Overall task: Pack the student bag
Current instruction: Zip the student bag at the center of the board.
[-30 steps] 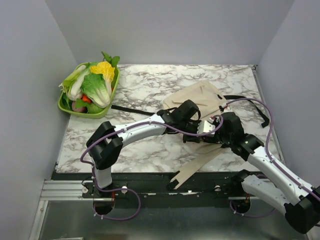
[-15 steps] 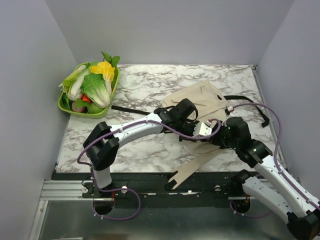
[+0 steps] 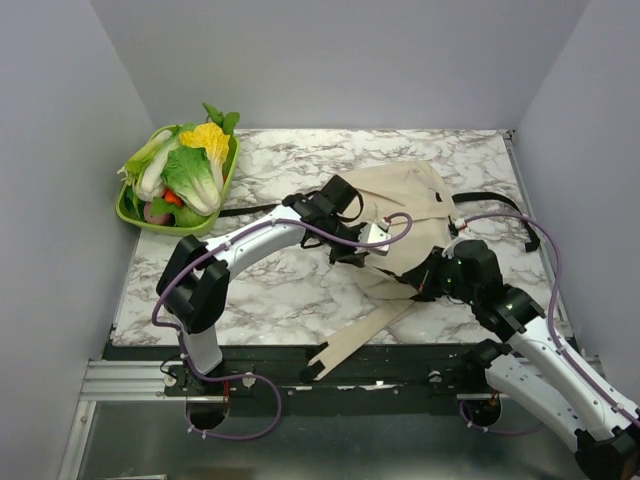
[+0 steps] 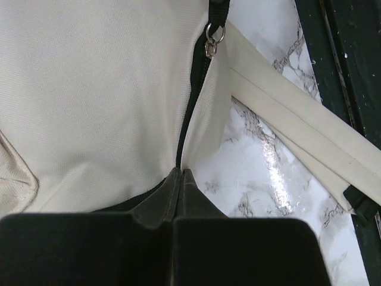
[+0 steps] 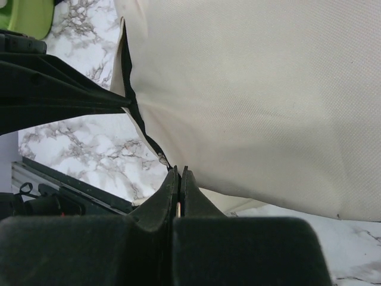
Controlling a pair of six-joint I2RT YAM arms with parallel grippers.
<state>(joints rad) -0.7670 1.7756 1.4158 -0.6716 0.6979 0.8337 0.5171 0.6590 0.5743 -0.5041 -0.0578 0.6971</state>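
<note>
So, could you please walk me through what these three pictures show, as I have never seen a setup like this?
These are two robot arms bolted at the near edge of a marble table, each ending in a two-finger gripper. The wide picture comes from a fixed camera above and behind them. The other two come from cameras on the wrists, looking along the fingers. On the table lie a beige student bag with long straps and, at the far left, a green tray heaped with vegetables. The left gripper is shut on the bag's black zipper edge, below the metal zipper pull. The right gripper is shut on the black tab of the zipper pull.
</note>
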